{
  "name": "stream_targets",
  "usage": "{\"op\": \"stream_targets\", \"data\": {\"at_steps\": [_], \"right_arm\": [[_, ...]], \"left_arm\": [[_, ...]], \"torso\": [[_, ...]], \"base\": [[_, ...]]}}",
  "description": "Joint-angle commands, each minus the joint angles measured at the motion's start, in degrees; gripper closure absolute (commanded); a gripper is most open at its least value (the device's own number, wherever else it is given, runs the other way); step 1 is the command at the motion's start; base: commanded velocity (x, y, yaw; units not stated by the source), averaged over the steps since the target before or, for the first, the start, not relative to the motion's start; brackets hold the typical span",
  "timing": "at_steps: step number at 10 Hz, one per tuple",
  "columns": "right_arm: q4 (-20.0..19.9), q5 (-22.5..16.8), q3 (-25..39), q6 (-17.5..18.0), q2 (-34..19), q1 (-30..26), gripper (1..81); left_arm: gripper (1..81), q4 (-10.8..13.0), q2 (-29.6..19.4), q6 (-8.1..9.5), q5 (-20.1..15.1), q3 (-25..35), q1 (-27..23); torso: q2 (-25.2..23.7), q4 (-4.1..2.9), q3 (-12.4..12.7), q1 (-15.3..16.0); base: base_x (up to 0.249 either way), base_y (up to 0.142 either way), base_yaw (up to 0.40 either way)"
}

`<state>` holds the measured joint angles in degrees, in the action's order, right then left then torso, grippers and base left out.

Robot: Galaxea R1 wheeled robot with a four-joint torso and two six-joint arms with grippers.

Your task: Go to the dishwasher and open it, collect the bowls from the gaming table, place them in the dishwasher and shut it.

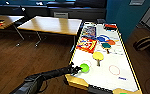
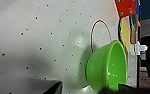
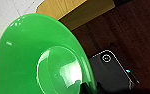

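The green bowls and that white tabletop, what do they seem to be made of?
The small lime bowl and the wide green bowl look like glossy moulded plastic: uniform colour, bright highlights. The gaming table top looks like smooth white laminate or plastic, speckled with dark dots; that is less certain.

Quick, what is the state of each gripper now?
Left gripper: at the lime bowl, grip cannot be told.
Right: holding the wide green bowl.

Glossy green plastic bowl [image 3: 41, 62] — wooden floor [image 1: 21, 62]

Soft blur throughout, bright white gaming table [image 1: 108, 75], dim dark floor [image 1: 21, 62], glare on wide bowl [image 3: 41, 62]
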<state>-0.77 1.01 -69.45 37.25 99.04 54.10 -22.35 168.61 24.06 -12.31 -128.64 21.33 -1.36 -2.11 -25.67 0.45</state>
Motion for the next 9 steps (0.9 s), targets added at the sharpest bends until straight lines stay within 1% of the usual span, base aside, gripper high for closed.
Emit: {"op": "stream_targets", "data": {"at_steps": [1, 4, 9], "right_arm": [[0.86, -2.42, 0.64, -0.25, -4.08, -3.51, 81.1], [0.86, -2.42, 0.55, -0.25, -3.91, -3.60, 81.1], [0.86, -2.42, 0.29, -0.25, -3.82, -3.51, 81.1]], "left_arm": [[1.0, -0.24, -0.11, -0.16, -3.34, -0.03, -6.96], [1.0, -0.15, 0.33, -0.25, -3.24, -0.82, -6.26], [1.0, 0.20, 3.58, -1.56, -3.33, -5.84, -5.91]], "torso": [[0.00, 0.00, 0.00, 0.00], [0.00, 0.00, 0.00, 0.00], [0.00, 0.00, 0.00, 0.00]], "base": [[0.000, 0.000, 0.000], [0.000, 0.000, 0.000], [0.000, 0.000, 0.000]]}}
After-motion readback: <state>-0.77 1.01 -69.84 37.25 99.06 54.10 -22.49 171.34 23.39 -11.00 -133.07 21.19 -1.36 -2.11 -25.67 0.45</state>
